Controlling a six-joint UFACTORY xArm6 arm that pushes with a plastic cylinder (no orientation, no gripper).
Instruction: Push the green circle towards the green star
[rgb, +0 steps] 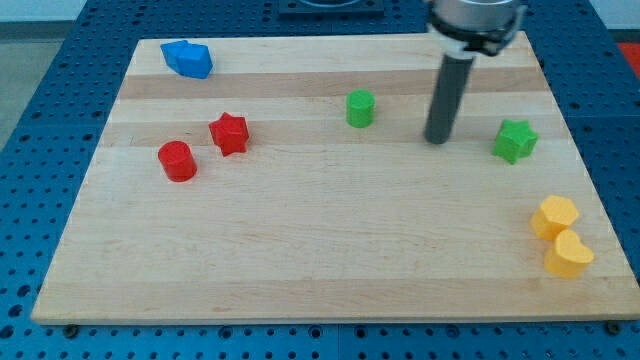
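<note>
The green circle (360, 108), a short green cylinder, stands on the wooden board in the upper middle of the view. The green star (515, 141) lies to its right, near the board's right edge and a little lower. My tip (436, 140) rests on the board between the two, closer to the star's side, touching neither block. The dark rod rises from it toward the view's top.
A red star (229, 133) and a red cylinder (177, 160) sit at the left. Two blue blocks lie at the top left corner. Two yellow blocks (553, 216) (568, 254) sit at the bottom right. The board's edge (330, 319) borders blue pegboard.
</note>
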